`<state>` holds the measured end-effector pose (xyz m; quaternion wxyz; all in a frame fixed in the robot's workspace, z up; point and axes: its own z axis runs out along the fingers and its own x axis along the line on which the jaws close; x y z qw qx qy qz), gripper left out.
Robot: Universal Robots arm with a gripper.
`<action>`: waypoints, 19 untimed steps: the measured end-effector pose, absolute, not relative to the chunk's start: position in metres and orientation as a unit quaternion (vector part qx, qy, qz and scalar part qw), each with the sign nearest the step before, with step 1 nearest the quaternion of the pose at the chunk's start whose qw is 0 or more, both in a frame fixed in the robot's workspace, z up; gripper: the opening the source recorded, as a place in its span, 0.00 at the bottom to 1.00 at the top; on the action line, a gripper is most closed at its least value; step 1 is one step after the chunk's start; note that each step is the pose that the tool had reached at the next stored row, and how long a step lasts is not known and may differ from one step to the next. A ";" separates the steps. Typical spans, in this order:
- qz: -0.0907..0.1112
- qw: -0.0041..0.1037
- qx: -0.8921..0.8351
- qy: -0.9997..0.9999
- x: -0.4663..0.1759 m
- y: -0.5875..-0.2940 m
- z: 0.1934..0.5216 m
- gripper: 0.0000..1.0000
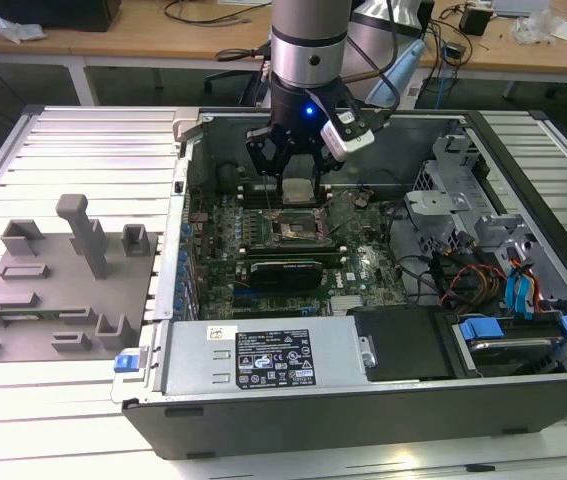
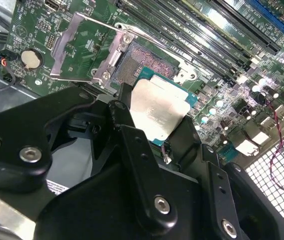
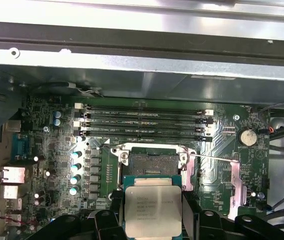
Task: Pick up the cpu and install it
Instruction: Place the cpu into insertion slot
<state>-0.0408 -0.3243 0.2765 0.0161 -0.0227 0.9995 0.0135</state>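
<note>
The gripper (image 1: 295, 172) is squeezed tight on the cpu (image 1: 298, 190), with a finger on each side, so the chip lies flat with its shiny top up. It hangs inside the case (image 1: 263, 370), just over the socket (image 1: 298, 234) but not in it. The socket's metal lid (image 2: 65, 44) is flipped open, I think so the chip can drop in.

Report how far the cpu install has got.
Done: the cpu is picked up and sits inside the computer case. In hand: the gripper grips it by its edges above the motherboard, beside the socket. Left: the socket stands open and bare; the cpu is not yet seated in it.
</note>
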 end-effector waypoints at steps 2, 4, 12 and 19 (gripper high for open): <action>0.013 0.016 -0.023 1.000 -0.041 -0.324 0.276 0.55; 0.013 0.016 -0.023 1.000 -0.041 -0.324 0.276 0.55; 0.013 0.016 -0.014 1.000 -0.041 -0.324 0.276 0.55; 0.011 0.017 0.077 0.997 -0.041 -0.324 0.276 0.55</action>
